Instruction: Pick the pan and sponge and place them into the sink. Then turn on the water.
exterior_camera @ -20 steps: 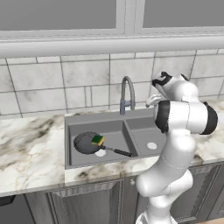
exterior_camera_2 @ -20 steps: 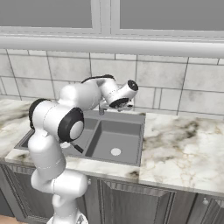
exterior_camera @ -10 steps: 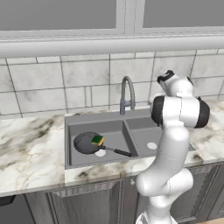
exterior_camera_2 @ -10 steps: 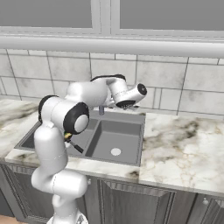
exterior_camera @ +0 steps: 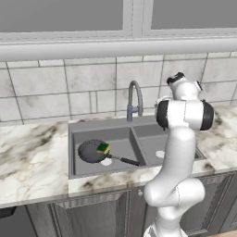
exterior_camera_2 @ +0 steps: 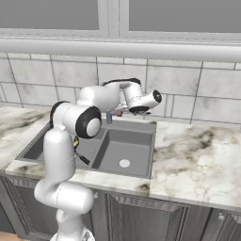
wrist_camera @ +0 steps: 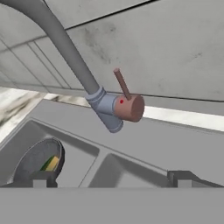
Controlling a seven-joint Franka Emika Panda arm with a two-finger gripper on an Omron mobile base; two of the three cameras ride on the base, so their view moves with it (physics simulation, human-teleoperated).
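The dark pan (exterior_camera: 92, 151) lies in the left basin of the grey sink (exterior_camera: 139, 127), handle pointing right. The green and yellow sponge (exterior_camera: 103, 148) rests on the pan's right side. In the hand view the pan (wrist_camera: 36, 161) and sponge (wrist_camera: 51, 163) sit low at the left. The arched faucet (exterior_camera: 134, 98) stands behind the divider. Its reddish side knob (wrist_camera: 129, 107) carries a thin lever that points up. My gripper (wrist_camera: 111, 179) is open and empty. It hovers over the sink's back right and looks at the knob from some way off. No water runs.
Marble counter (exterior_camera: 28, 162) runs on both sides of the sink, with more counter (exterior_camera_2: 197, 160) to the right. The right basin (exterior_camera_2: 123, 151) holds just its pale drain. A tiled wall (exterior_camera: 83, 83) and a window ledge rise close behind the faucet.
The hand has swung a little to the right and back, and the elbow has turned upright. Pan and sponge have not moved.
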